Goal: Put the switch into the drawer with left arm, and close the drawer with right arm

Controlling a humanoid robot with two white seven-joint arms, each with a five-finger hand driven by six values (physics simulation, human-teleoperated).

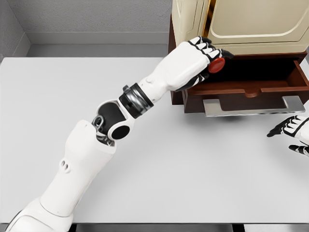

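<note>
My left hand (205, 58) reaches across the white table to the open drawer's left end, fingers curled around the switch (217, 65), a small piece with a round red button facing right. It hangs over the drawer's left edge. The dark brown wooden drawer (251, 89) is pulled out from under a cream cabinet (241, 21), and a grey metal handle (253, 106) runs along its front. My right hand (294, 131) rests on the table at the right edge, just below the handle's right end, fingers relaxed and holding nothing.
The white table (96, 96) stretches wide to the left and front of the cabinet. A grey wall runs behind it. My left arm lies diagonally across the table's middle.
</note>
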